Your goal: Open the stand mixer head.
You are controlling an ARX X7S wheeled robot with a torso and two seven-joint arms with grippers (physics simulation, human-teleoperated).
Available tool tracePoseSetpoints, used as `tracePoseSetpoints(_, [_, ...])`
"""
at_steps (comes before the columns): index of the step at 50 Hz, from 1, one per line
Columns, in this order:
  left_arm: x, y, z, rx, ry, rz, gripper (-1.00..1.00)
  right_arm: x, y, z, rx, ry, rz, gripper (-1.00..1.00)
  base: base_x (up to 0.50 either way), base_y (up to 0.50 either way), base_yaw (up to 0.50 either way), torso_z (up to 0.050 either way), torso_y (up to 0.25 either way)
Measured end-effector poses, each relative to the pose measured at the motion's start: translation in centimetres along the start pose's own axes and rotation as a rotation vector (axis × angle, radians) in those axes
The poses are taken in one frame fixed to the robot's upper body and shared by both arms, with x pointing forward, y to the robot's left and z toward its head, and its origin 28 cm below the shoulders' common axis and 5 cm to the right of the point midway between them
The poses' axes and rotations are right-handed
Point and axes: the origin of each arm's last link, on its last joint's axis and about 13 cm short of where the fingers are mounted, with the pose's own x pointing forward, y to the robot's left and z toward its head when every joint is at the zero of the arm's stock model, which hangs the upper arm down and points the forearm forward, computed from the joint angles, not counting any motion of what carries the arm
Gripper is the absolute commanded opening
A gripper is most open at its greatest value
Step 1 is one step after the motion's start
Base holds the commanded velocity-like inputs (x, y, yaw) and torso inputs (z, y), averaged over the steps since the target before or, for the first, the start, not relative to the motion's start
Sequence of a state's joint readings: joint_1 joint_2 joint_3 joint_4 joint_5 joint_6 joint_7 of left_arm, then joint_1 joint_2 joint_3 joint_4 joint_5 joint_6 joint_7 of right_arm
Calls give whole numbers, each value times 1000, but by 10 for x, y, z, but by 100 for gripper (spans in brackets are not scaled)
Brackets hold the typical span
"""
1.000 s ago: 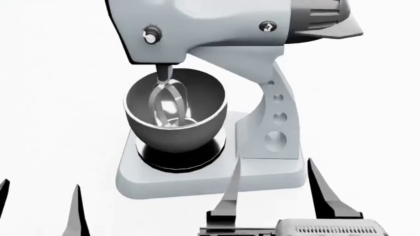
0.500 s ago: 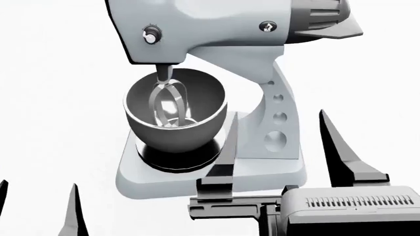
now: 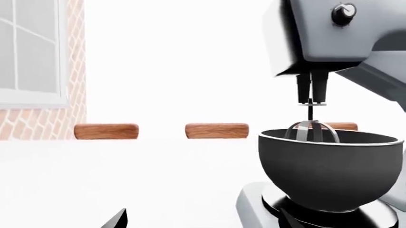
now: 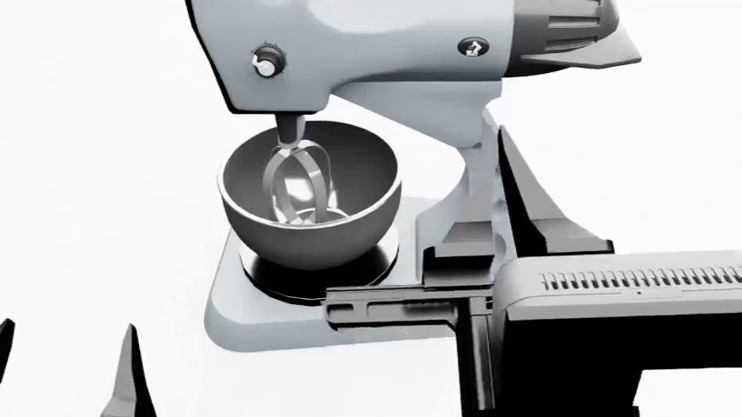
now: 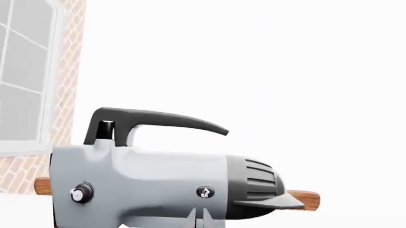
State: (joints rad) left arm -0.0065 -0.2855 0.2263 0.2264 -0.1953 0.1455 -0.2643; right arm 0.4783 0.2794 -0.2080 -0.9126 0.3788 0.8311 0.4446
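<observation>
- The stand mixer head is light grey, with a dark grey ribbed end cap and a small black logo.
- Its round knob is black-rimmed with a pale silver centre.
- A black curved handle tops the head in the right wrist view.
- The beater is shiny metal.
- The bowl is grey steel, reading darker charcoal in the left wrist view.
- The base is light grey, with a black ring under the bowl.
- The right gripper has black fingers on a black body with a grey slotted panel.
- The left gripper's fingers are black.
- The surface is plain white.
- The wall shows reddish-tan brickwork around a white-framed window.
- Brown wood-grain bars sit against a white background.
</observation>
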Motion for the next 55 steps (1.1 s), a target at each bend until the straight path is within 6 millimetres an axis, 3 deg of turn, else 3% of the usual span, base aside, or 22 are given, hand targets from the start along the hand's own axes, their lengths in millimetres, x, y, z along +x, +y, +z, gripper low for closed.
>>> tracePoseSetpoints(18, [0, 0, 1, -22, 4, 6, 100, 50, 8, -5, -40, 60, -17, -100, 0, 0, 0, 0, 0])
tracePoseSetpoints(55, [1, 1, 0, -37, 15, 23, 100, 77, 9, -21, -93, 91, -87, -100, 0, 0, 0, 0, 0])
